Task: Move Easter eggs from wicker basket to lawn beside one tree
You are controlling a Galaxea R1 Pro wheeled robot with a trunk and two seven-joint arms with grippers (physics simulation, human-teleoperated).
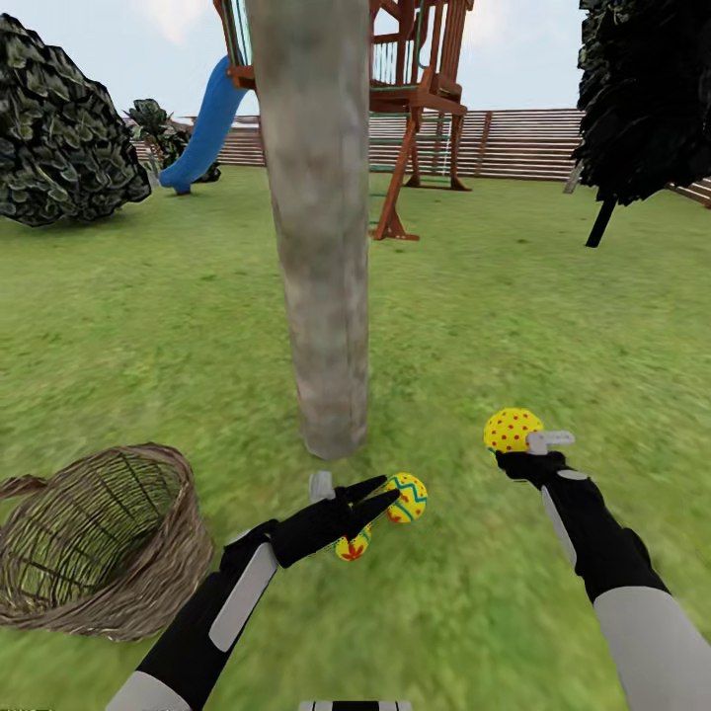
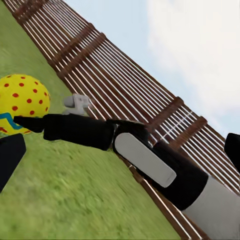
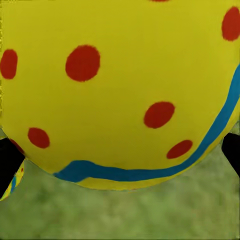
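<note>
The tree's thick grey-brown trunk rises from the lawn straight ahead. Two Easter eggs lie on the grass near its foot: a zigzag-banded one and a flower-painted one. My left gripper hovers over them, open and holding nothing; one of its black fingers shows at the edge of the left wrist view. My right gripper is shut on the red-dotted egg, to the right of the trunk. The wicker basket stands upright at the lower left, with no egg visible inside.
A wooden play tower with a blue slide stands behind the tree. The slatted fence closes the far side. A round bush is at the far left and a dark narrow-trunked tree at the far right.
</note>
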